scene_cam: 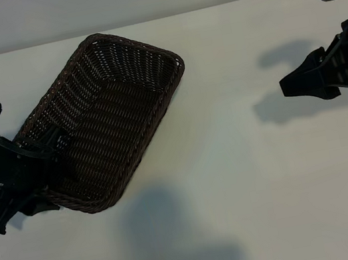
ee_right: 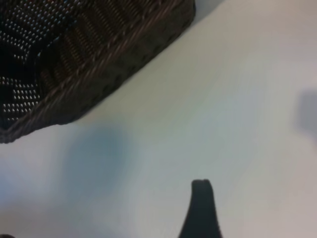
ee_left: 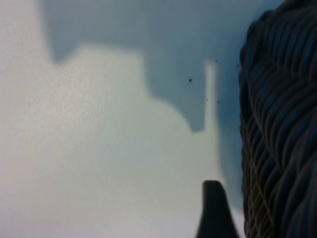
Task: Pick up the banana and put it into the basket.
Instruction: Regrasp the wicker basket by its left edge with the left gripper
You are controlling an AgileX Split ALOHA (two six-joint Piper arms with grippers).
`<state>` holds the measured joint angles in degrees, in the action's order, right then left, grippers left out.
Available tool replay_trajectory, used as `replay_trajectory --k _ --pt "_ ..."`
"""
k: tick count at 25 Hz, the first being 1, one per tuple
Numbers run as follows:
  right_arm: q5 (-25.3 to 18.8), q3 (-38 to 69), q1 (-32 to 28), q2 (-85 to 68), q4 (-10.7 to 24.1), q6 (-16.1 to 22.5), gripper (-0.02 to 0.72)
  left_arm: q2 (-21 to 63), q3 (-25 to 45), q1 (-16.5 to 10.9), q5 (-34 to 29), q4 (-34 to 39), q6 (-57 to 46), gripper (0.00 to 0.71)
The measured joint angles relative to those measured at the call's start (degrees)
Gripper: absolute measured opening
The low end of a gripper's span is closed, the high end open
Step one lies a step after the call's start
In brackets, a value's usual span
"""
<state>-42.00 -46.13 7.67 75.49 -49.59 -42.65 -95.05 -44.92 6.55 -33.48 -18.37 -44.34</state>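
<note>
Oddly, the left claw (scene_cam: 21,197) sits low at the near-left corner of the basket (scene_cam: 105,115), its dark frame overlapping the braided rim in the exterior view, and whether its fingers stand apart or together I cannot tell; the left wrist view shows only one dark fingertip (ee_left: 214,210) over bare desk (scene_cam: 250,177) with the wicker wall just beside it. Nothing is seen between its fingers. The right claw (scene_cam: 288,86) hangs well apart from the basket at the desk's far right, pointing toward the middle, fingers apart and empty; its wrist view shows one fingertip (ee_right: 200,208) above plain desk, with the basket's corner farther off. The banana does not appear in any view: not inside the basket, whose woven floor looks bare where visible, and not on the open desk. So the relation the coming move depends on, which way the fruit lies from either claw and how its long axis runs, cannot be read. The basket's own long axis runs diagonally, from near-left to far-right, and the left arm is far nearer to it. No brand, label or writing is legible anywhere.
</note>
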Motion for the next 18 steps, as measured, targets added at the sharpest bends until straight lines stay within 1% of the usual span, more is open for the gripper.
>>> replay_trajectory --k 1,3,5,6,7,18 --pt "0.0 0.0 0.0 0.0 0.0 0.0 0.571 0.0 0.0 0.0 0.0 0.0 0.0 0.462" --pt "0.0 0.0 0.0 0.0 0.0 0.0 0.571 0.0 0.0 0.0 -0.1 0.1 0.0 0.373" --pt "0.0 0.0 0.0 0.0 0.0 0.0 0.571 0.0 0.0 0.0 -0.1 0.1 -0.2 0.267" --pt "0.0 0.0 0.0 0.0 0.0 0.0 0.571 0.0 0.0 0.0 0.2 -0.1 -0.4 0.202" --pt "0.0 0.0 0.0 0.0 0.0 0.0 0.571 0.0 0.0 0.0 0.8 -0.2 -0.6 0.162" --pt "0.0 0.0 0.0 0.0 0.0 0.0 0.571 0.0 0.0 0.0 1.3 -0.6 -0.3 0.159"
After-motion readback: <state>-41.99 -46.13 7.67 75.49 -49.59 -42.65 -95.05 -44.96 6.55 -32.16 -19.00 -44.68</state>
